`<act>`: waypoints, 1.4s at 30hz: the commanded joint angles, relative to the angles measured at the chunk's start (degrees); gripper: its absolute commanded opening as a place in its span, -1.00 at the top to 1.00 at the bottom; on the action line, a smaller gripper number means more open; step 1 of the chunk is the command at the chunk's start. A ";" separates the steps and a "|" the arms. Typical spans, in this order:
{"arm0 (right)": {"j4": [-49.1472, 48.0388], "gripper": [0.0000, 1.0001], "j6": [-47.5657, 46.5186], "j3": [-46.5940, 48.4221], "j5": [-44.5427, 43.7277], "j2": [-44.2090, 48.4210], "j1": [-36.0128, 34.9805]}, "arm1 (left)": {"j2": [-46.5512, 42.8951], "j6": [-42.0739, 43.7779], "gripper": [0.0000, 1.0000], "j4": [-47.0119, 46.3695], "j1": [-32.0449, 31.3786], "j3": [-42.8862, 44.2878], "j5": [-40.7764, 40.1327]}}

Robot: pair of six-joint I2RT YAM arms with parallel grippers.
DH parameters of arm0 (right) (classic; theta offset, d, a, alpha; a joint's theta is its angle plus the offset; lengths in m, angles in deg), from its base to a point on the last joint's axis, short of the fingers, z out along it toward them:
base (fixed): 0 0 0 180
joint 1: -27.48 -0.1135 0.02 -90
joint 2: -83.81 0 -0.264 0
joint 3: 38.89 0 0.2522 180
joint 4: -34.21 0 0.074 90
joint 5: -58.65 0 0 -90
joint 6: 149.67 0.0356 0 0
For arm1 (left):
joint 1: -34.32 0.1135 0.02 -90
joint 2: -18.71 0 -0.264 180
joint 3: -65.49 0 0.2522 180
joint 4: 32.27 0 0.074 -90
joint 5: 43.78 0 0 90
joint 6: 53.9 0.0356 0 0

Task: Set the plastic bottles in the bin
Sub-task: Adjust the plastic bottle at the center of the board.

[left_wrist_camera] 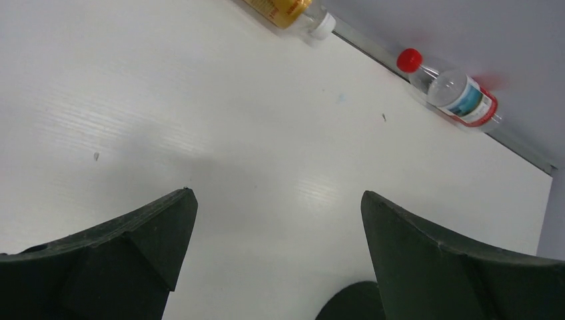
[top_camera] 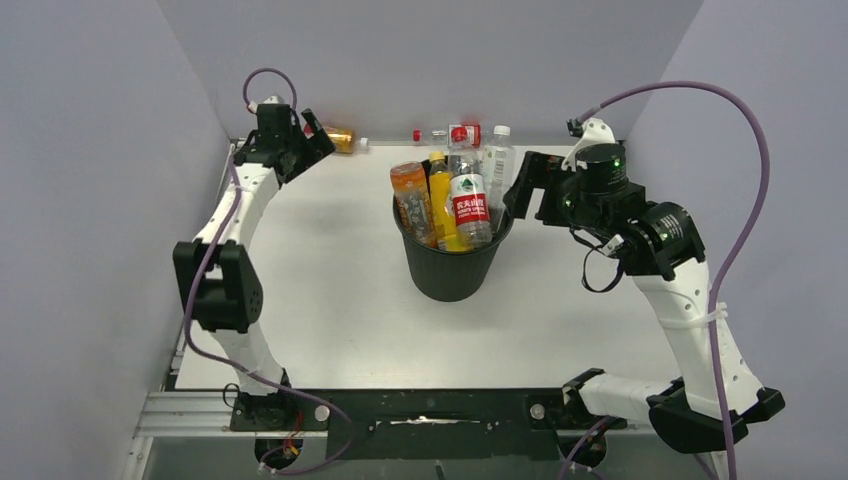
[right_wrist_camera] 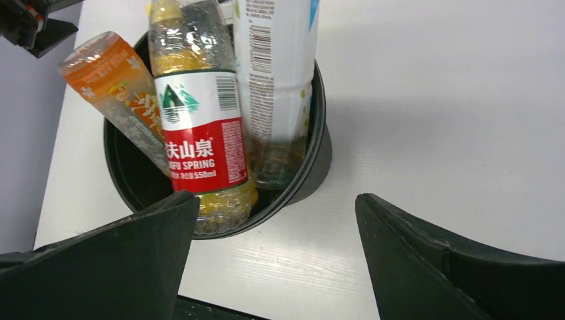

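Observation:
The black bin stands mid-table with several plastic bottles upright in it: an orange one, a yellow one, a clear red-labelled one and a clear white-labelled one. My right gripper hovers open just right of the rim, nothing between its fingers; its view shows the bin rim and the red-labelled bottle ahead of the gripper. My left gripper is open at the back left beside an amber bottle. The left gripper frames only bare table.
An amber bottle and a clear red-capped bottle lie along the back wall; the red-capped one is behind the bin. Grey walls close in the left, back and right. The arm bases sit on the black rail at the near edge.

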 commanded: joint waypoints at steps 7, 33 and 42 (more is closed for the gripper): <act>-1.91 -0.85 -4.49 -5.30 8.58 -0.15 10.13 | 26.93 -1.63 -0.96 -10.21 4.52 28.15 3.28; -9.64 -0.82 -11.44 -17.11 22.60 -5.20 24.49 | 53.87 15.05 -0.94 -35.66 10.97 45.60 19.51; -10.18 -0.81 -12.17 -18.04 23.62 -5.79 25.76 | 58.08 14.51 -0.87 -39.44 9.91 47.59 22.82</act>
